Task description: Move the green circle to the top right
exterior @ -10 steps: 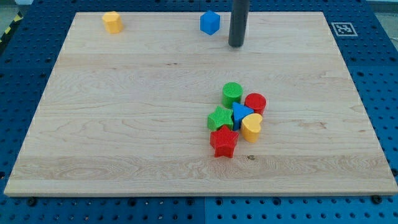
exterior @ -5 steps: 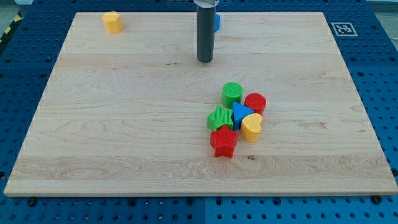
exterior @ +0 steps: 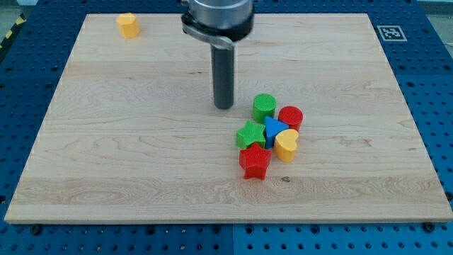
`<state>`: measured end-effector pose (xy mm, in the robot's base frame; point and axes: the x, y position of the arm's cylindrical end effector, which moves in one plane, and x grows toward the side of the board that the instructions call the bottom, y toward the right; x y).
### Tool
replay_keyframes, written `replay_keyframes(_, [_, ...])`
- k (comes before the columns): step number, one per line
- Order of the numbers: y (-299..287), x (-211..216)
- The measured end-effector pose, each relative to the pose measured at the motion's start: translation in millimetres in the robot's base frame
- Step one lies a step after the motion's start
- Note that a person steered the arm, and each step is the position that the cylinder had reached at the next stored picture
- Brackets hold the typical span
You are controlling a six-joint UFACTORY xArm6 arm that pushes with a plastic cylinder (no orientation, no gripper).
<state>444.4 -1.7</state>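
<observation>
The green circle (exterior: 264, 107) stands at the top of a cluster of blocks right of the board's middle. My tip (exterior: 224, 107) rests on the board just left of the green circle, a small gap apart. Touching the cluster: a red circle (exterior: 290, 117), a blue triangle (exterior: 273, 129), a green star (exterior: 250, 134), a yellow heart (exterior: 287, 144) and a red star-like block (exterior: 255, 162).
A yellow block (exterior: 127, 24) sits near the board's top left corner. The arm's body (exterior: 216, 15) hides the blue block at the top centre. A fiducial tag (exterior: 391, 32) lies off the board's top right corner. The wooden board (exterior: 127, 142) lies on a blue pegboard.
My tip has moved down the view and a little left, from near the top edge to just left of the green circle. No block has moved. The blue block is now hidden.
</observation>
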Motion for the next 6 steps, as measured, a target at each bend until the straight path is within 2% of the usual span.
replay_keyframes(3, [60.7,26.8])
replay_keyframes(4, [89.4,15.7])
replay_keyframes(6, [135.3,-32.9])
